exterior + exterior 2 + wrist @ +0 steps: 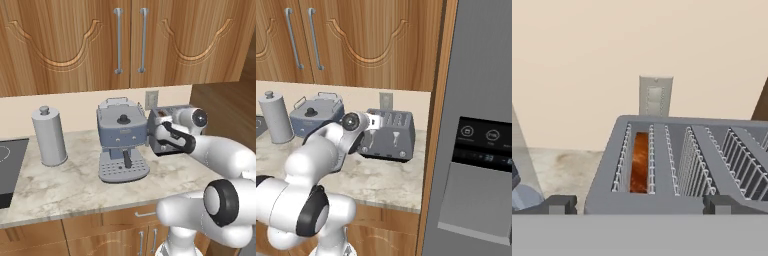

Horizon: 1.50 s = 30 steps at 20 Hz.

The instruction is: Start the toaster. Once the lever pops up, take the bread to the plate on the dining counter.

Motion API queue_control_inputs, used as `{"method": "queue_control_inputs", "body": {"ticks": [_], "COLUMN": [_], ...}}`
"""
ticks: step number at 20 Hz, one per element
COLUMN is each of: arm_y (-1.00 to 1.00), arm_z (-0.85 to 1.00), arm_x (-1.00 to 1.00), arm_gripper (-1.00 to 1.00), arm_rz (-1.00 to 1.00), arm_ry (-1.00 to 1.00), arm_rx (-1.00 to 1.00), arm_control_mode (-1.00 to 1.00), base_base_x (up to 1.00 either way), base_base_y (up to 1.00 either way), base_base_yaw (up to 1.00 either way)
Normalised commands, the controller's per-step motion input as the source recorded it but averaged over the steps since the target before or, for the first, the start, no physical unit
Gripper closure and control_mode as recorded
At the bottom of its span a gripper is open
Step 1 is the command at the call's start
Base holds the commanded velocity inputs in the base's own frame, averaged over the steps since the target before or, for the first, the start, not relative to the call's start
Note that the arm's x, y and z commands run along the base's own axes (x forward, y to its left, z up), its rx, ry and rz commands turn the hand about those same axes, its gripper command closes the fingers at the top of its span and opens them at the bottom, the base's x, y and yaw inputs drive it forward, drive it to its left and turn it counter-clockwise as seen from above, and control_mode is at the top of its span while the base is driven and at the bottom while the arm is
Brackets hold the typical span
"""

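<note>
The toaster (662,200) is a dark-grey box with wire-lined slots on top, standing on the wall counter against the beige wall. A brown slice of bread (640,162) sits deep in its leftmost slot. My gripper (639,205) hovers just above the toaster's near end, open wide, and the fingertips (559,204) are spread across only part of the toaster's width, with nothing between them. In the right base view the toaster (391,135) sits right behind my hand. In the left base view the arm covers part of the toaster (159,120). The plate and the dining counter are out of view.
A blue-grey espresso machine (122,140) stands close to the toaster's left. Further left are a grey canister (48,136) and a black cooktop (7,170). A wall outlet (655,95) sits behind the toaster, wooden cabinets hang above, and a steel fridge (481,150) stands to the right.
</note>
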Motion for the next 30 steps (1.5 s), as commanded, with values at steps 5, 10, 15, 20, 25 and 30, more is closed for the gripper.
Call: {"method": "queue_control_inputs", "body": {"ticks": [5,10,15,20,25,30], "arm_y": [0.12,-0.02,-0.02,-0.12,-0.02,0.00], "arm_z": [0.02,0.00,0.00,0.00,0.00,0.00], "arm_x": [0.27,0.06,0.00,0.02,0.04,0.00], "arm_gripper": [-1.00,-1.00,-1.00,-1.00,-1.00,-1.00], "arm_rz": [0.00,0.00,0.00,0.00,0.00,0.00], "arm_ry": [0.00,0.00,0.00,0.00,0.00,0.00], "arm_rx": [0.00,0.03,0.06,0.04,0.01,0.00], "arm_control_mode": [-1.00,-1.00,-1.00,-1.00,-1.00,-1.00], "base_base_x": [0.00,0.00,0.00,0.00,0.00,0.00], "base_base_y": [0.00,0.00,0.00,0.00,0.00,0.00], "base_base_yaw": [0.00,0.00,0.00,0.00,0.00,0.00]}}
